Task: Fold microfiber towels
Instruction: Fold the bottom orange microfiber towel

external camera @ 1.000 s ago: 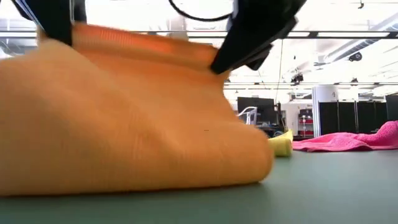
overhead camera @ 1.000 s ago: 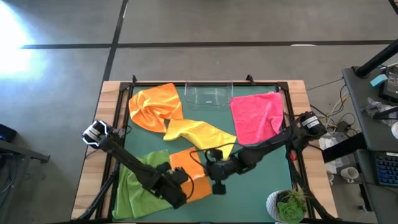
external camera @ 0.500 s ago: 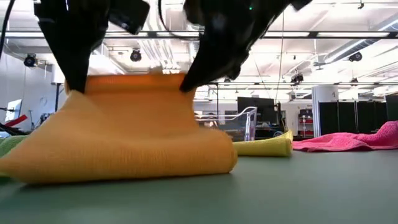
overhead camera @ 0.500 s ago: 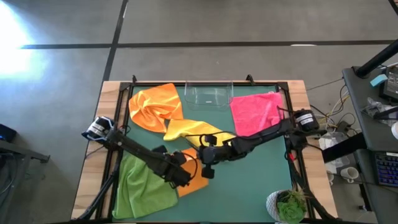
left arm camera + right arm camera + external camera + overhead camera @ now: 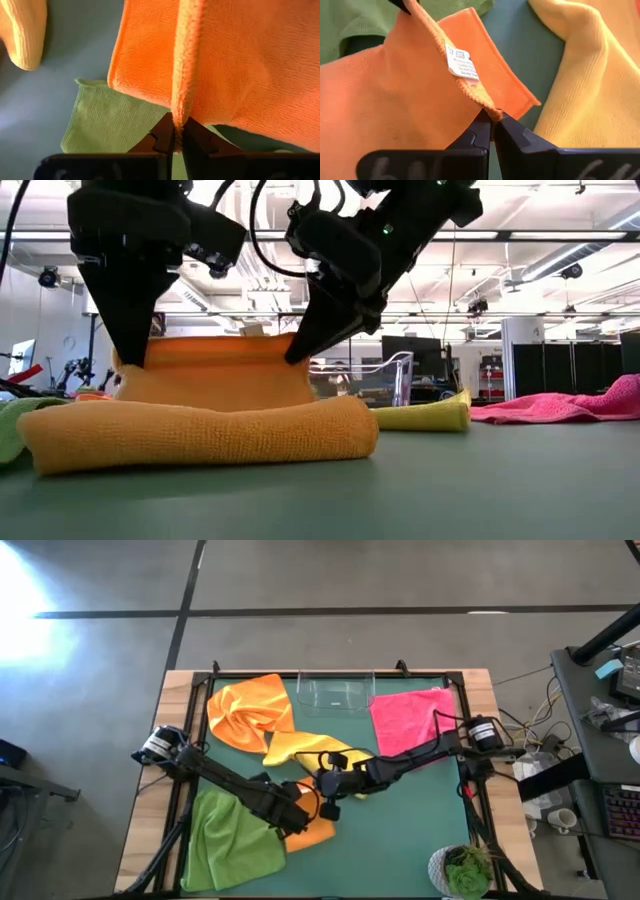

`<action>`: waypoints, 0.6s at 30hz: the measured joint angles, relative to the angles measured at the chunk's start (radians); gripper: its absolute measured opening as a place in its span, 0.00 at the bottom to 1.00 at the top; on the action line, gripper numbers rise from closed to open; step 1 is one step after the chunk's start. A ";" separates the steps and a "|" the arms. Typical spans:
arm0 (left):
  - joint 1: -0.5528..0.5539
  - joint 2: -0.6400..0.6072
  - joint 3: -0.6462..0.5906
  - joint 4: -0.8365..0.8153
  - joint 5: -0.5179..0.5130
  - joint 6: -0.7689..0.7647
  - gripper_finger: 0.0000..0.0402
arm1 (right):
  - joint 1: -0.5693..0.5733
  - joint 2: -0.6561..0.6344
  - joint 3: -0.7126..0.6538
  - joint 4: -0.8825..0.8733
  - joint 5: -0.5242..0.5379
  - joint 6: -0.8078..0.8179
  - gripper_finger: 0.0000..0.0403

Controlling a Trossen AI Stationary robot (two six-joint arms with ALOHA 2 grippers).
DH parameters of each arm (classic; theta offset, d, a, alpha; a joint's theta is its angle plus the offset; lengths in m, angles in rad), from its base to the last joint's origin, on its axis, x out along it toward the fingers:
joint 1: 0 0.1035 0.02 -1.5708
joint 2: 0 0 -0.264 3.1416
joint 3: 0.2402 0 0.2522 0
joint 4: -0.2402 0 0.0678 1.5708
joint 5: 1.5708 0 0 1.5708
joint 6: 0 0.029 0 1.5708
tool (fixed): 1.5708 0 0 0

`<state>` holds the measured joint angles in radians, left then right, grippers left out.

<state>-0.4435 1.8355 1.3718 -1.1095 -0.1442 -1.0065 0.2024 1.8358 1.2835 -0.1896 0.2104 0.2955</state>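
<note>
Nearest me, at about 6 o'clock on the green surface [image 5: 400, 840], my left tool [image 5: 297, 823] and right tool [image 5: 327, 807] each pinch a corner of one orange towel [image 5: 318, 831], its top edge lifted over the half lying flat (a fold in progress, I judge, not yet laid down). My right tool's corner carries the white care tag [image 5: 460, 63]. The lime green towel [image 5: 225, 840] lies spread at 7 o'clock, unfolded. Farther off, the yellow towel [image 5: 310, 750] sits rumpled near the centre, the second orange towel [image 5: 250, 710] bunched at 11 o'clock, the hot pink towel [image 5: 412, 725] loose at 1 o'clock. No towel is finished; four wait untouched.
</note>
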 joint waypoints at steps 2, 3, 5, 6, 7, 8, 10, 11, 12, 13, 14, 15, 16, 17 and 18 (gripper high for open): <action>0.000 0.000 -0.004 -0.003 -0.007 0.000 0.03 | -0.005 0.006 0.000 0.006 0.000 0.000 0.02; 0.001 0.000 -0.005 -0.007 -0.012 0.001 0.03 | -0.006 0.012 0.000 0.006 -0.002 0.000 0.02; 0.001 0.000 -0.005 -0.007 -0.015 0.002 0.03 | -0.006 0.026 0.000 0.005 -0.004 0.001 0.02; 0.001 0.000 -0.005 -0.007 -0.015 0.006 0.03 | -0.006 0.029 0.000 0.006 -0.005 0.001 0.02; 0.001 0.000 -0.005 -0.007 -0.015 0.023 0.03 | -0.006 0.031 0.000 0.006 -0.006 0.001 0.02; 0.001 0.000 -0.005 -0.007 -0.015 0.048 0.03 | -0.005 0.032 0.000 0.007 -0.006 0.001 0.02; 0.001 0.000 -0.005 -0.007 -0.016 0.078 0.03 | -0.004 0.032 0.000 0.010 0.000 0.000 0.02; 0.001 0.000 -0.005 -0.007 -0.019 0.083 0.03 | -0.005 0.032 0.000 0.010 0.011 0.000 0.03; 0.001 0.000 -0.005 -0.007 -0.021 0.083 0.03 | -0.006 0.032 0.000 0.010 0.023 0.000 0.04; 0.001 0.000 -0.005 -0.007 -0.022 0.085 0.05 | -0.009 0.032 0.000 0.009 0.024 -0.001 0.05; 0.001 0.000 -0.005 -0.008 -0.022 0.095 0.06 | -0.012 0.032 0.000 0.009 0.022 -0.002 0.06; 0.001 0.000 -0.005 -0.008 -0.020 0.105 0.08 | -0.016 0.032 0.000 0.009 0.018 -0.001 0.08; 0.001 0.000 -0.005 -0.008 -0.020 0.122 0.10 | -0.020 0.032 0.000 0.008 0.016 0.002 0.10; 0.000 0.000 -0.005 -0.008 -0.019 0.137 0.13 | -0.022 0.032 0.000 0.008 0.013 0.009 0.12; 0.000 0.000 -0.005 -0.008 -0.019 0.150 0.15 | -0.025 0.032 0.000 0.008 0.012 0.021 0.14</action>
<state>-0.4431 1.8355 1.3666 -1.1179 -0.1631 -0.8564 0.1772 1.8683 1.2839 -0.1820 0.2220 0.3162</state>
